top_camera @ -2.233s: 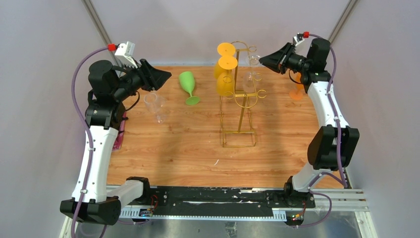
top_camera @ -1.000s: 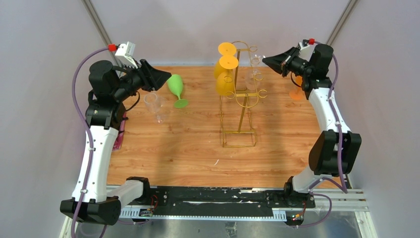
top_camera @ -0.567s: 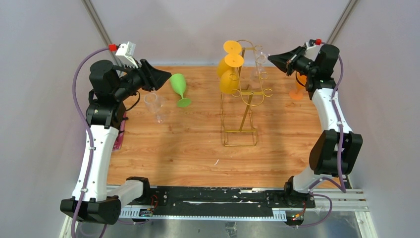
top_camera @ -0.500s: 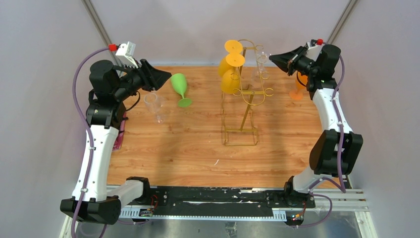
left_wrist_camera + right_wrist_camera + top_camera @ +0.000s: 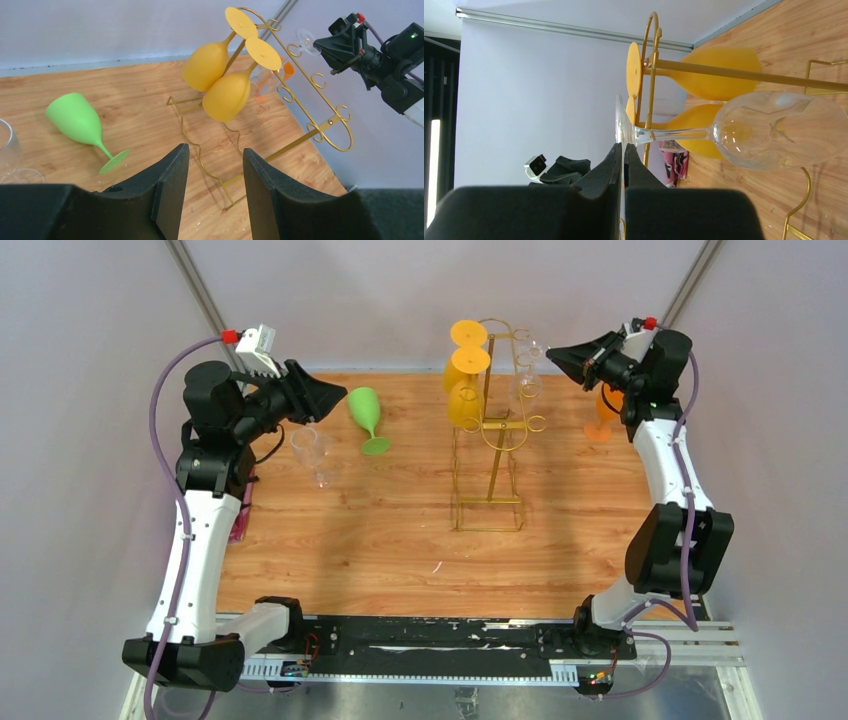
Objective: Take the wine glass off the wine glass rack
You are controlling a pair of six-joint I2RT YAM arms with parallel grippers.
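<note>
The gold wine glass rack (image 5: 491,455) stands mid-table with two yellow glasses (image 5: 465,390) hanging bowl-down on its left hooks. A clear wine glass (image 5: 527,380) hangs on its right side. My right gripper (image 5: 553,352) is shut on the thin edge of that glass's foot; in the right wrist view the stem and bowl (image 5: 774,130) stretch away from the gripper (image 5: 623,147), beside the rack's post (image 5: 744,75). My left gripper (image 5: 340,395) hovers open at the left with nothing between its fingers (image 5: 172,170).
A green glass (image 5: 366,415) lies on its side just in front of the left gripper. A clear glass (image 5: 312,450) lies under the left arm. An orange glass (image 5: 603,420) stands at the far right, a pink object (image 5: 240,520) at the left edge.
The right gripper has drawn up and to the right with the glass foot in it. The rack swayed and slid to the right with it. The left arm has stayed put.
</note>
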